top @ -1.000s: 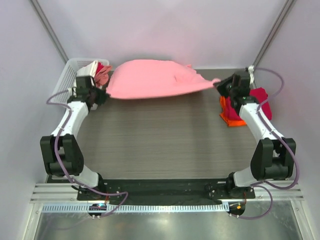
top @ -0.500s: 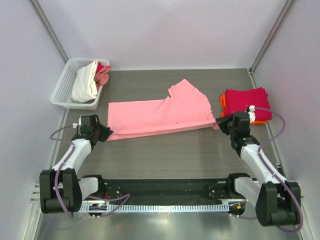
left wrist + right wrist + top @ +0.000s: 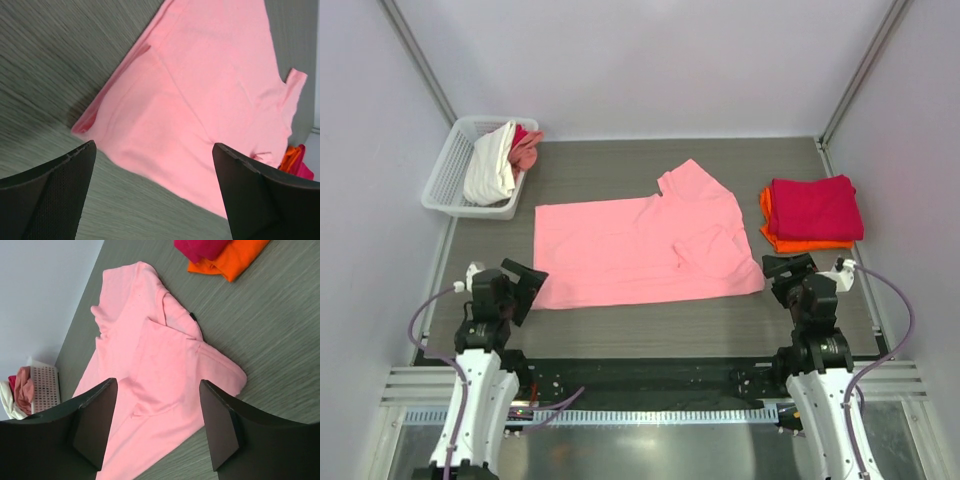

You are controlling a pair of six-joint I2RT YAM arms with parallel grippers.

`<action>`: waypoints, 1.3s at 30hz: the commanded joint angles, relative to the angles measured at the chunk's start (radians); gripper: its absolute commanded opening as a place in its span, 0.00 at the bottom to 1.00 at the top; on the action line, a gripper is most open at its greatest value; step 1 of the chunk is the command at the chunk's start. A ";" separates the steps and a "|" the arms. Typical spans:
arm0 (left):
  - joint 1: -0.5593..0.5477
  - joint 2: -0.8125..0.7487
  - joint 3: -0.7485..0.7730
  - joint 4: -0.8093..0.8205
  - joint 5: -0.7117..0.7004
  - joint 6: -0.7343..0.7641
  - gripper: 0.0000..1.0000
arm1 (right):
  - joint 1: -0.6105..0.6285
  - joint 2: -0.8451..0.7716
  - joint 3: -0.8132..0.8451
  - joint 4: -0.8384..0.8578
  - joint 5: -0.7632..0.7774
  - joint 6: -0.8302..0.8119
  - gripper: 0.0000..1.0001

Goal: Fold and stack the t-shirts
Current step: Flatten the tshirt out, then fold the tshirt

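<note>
Over at ten o'clock a white basket (image 3: 448,170) holds bunched clothes (image 3: 495,162), white and pink. At eight o'clock the left hand (image 3: 527,285) hangs with its fingers spread wide, gripping nothing, just by the near left corner of the pink t-shirt (image 3: 630,250). The shirt lies spread across the middle of the bench (image 3: 620,325), with a flap doubled over toward its right side. At four o'clock the right hand (image 3: 788,267) is likewise wide apart and empty, near the shirt's right corner. At two o'clock sits a folded stack — a red t-shirt (image 3: 812,207) on an orange t-shirt (image 3: 792,241).
</note>
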 commanded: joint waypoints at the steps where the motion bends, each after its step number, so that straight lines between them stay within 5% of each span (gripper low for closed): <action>1: -0.018 -0.097 -0.001 -0.113 -0.015 -0.031 1.00 | -0.004 -0.001 0.064 -0.115 0.030 -0.028 0.73; 7: -0.023 -0.034 0.172 -0.135 -0.082 0.031 1.00 | -0.003 0.364 0.278 -0.025 -0.036 -0.174 0.63; 21: -0.021 0.647 0.515 0.272 -0.093 0.123 0.99 | 0.016 1.282 0.980 0.156 -0.166 -0.347 0.68; 34: -0.021 1.219 0.907 0.302 -0.159 0.231 0.95 | 0.138 2.100 1.880 -0.075 -0.047 -0.496 0.66; 39: -0.020 1.330 0.968 0.307 -0.148 0.260 0.93 | 0.157 2.248 2.079 -0.122 -0.040 -0.564 0.65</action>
